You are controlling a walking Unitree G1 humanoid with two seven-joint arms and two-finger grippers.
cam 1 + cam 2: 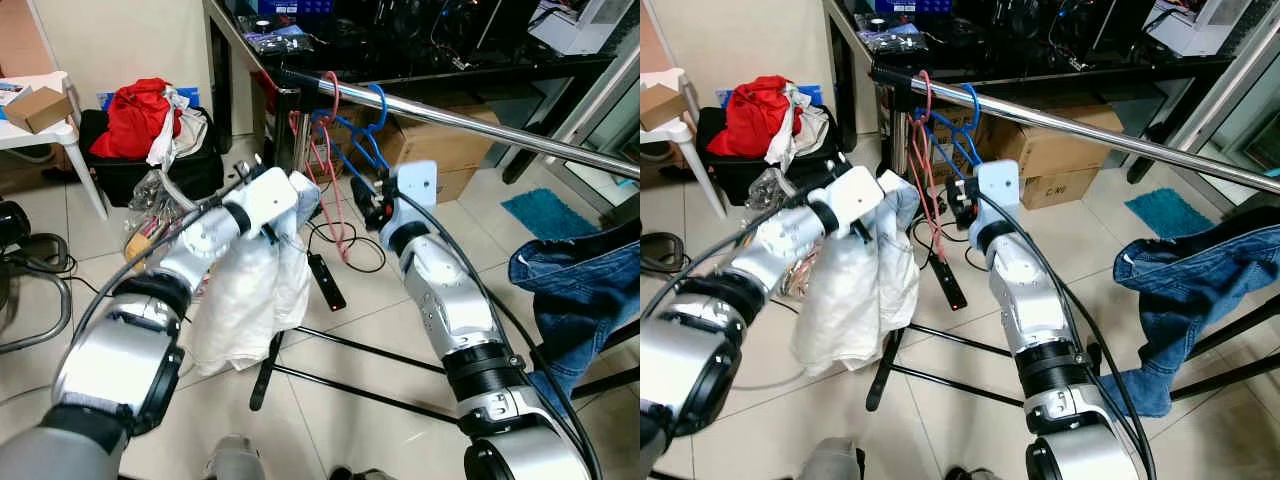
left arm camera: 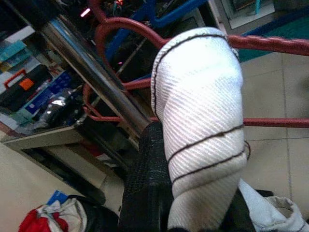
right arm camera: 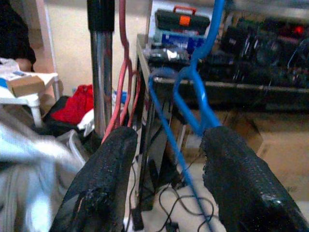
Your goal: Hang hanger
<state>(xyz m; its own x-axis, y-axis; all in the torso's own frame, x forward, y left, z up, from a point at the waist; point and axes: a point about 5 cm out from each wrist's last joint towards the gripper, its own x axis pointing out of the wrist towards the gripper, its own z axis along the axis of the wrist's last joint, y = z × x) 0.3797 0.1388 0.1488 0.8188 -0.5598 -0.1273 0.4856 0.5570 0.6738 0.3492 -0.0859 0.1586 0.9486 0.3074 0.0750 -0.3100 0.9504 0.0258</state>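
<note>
Blue hanger point(image 3: 193, 101) hangs between right tool's point(image 3: 166, 181) parted fingers.

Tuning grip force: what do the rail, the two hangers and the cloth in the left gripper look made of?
Rail: polished metal, likely steel; bright mirror streaks.
Red hanger and blue hanger: thin bent rod, smooth colour, probably coated wire; can't confirm.
White cloth: soft woven fabric with thin dark stripes, drapes in folds, wrapped over the left gripper.
Right gripper: open around the blue hanger.

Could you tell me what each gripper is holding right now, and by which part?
The left gripper grips the white garment by its bunched top. The right gripper is open around the blue hanger, holding nothing.
</note>
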